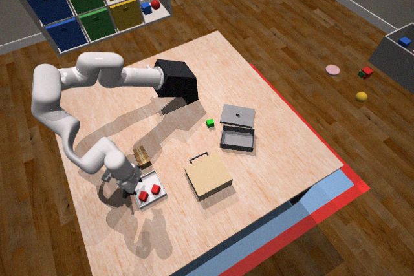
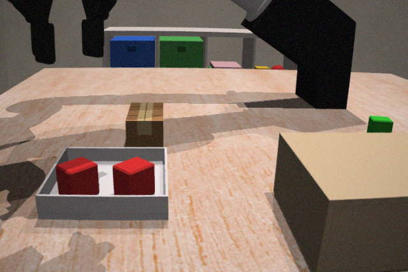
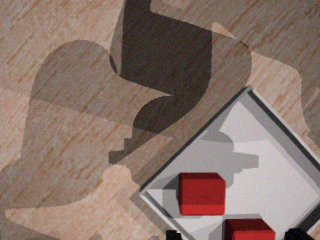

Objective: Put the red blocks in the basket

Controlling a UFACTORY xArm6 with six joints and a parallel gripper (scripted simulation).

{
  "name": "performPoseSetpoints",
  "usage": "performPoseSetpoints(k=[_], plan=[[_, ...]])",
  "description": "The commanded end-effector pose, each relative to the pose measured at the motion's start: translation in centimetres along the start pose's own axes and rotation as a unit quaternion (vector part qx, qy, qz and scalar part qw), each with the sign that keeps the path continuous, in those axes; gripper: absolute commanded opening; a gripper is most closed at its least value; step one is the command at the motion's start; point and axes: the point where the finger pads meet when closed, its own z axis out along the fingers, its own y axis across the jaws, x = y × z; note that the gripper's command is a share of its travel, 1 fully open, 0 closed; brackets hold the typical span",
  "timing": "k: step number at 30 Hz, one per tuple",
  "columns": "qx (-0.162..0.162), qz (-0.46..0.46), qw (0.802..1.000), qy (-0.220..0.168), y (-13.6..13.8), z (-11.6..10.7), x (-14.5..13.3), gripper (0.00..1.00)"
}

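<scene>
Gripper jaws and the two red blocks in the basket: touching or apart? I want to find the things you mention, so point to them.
Apart. The exterior view shows the jaws hanging well above the basket (image 1: 152, 206) (image 2: 102, 207) (image 3: 195, 141), with wall and table visible between their tips and both red blocks.
</scene>
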Motion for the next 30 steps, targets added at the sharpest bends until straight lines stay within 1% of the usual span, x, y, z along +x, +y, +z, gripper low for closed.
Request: performPoseSetpoints(k=[1,3,5,7,9,12,13,16,20,22,23,27,30], plan=[[0.001,-0.007,1.000,-0.002,0.0,-0.2,-0.4,0.59],[0.000,-0.023,1.000,-0.004,0.3,-0.3,-1.1,0.59],[0.000,-0.023,1.000,-0.004,0.3,-0.3,-1.1,0.59],[-0.001,-0.051,0.999,-0.008,0.8,-0.5,-2.3,0.59],[-0.003,-0.093,0.996,-0.013,1.5,-0.9,-4.2,0.59],[-0.005,-0.184,0.983,-0.024,3.5,-1.6,-8.1,0.59],[-0.004,-0.199,0.980,-0.026,4.1,-1.8,-9.1,0.59],[-0.002,-0.255,0.967,-0.031,5.8,-2.3,-11.3,0.59],[0.003,-0.336,0.941,-0.038,9.0,-3.0,-14.3,0.59],[0.003,-0.336,0.941,-0.038,9.0,-3.0,-14.3,0.59],[0.005,-0.393,0.918,-0.042,11.1,-3.4,-16.5,0.59],[0.011,-0.460,0.887,-0.044,14.3,-3.8,-18.5,0.59],[0.015,-0.516,0.856,-0.045,17.2,-4.0,-20.0,0.59]])
